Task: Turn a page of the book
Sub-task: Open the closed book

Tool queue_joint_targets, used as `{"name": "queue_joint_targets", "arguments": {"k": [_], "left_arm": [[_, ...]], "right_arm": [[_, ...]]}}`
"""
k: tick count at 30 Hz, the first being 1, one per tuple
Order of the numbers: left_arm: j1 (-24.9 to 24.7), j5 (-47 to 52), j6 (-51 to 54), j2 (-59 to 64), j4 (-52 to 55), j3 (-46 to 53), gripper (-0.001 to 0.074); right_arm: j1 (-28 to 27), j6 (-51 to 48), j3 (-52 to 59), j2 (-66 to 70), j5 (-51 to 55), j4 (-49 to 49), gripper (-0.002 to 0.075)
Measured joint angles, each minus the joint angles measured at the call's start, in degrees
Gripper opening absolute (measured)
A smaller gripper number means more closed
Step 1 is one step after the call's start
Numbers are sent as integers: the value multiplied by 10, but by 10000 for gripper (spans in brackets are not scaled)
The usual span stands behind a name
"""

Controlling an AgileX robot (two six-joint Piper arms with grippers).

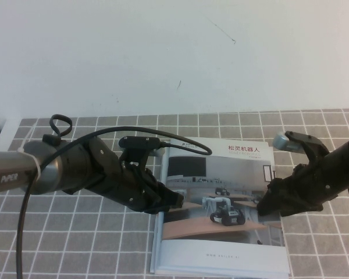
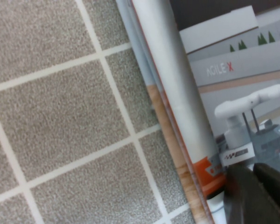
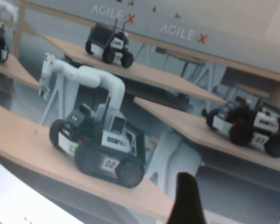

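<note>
The book (image 1: 221, 256) lies closed on the grey tiled mat, its title at the far end. The page (image 1: 232, 174), its front cover with the photo of robots on wooden desks, faces up and lies flat. My left gripper (image 1: 173, 201) is shut and rests on the cover beside the spine. In the left wrist view its two dark fingers (image 2: 242, 196) lie close together on the cover (image 2: 233, 93) next to the rounded spine (image 2: 177, 93). My right gripper (image 1: 266, 203) is low over the cover's right edge. In the right wrist view one dark finger (image 3: 186, 200) shows over the cover photo (image 3: 107, 140); the other is out of frame.
The grey tiled mat (image 1: 75, 244) covers the table, with white surface beyond it (image 1: 163, 58). A black cable (image 1: 58, 125) loops over the left arm. The book's near edge is close to the bottom of the high view.
</note>
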Motion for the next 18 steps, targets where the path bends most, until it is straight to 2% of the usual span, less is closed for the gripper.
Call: {"name": "queue_joint_targets", "arguments": {"k": [18], "left_arm": [[1, 6, 5, 0, -6, 0, -3]], "right_arm": [[-4, -17, -55, 2, 74, 14, 477]]}}
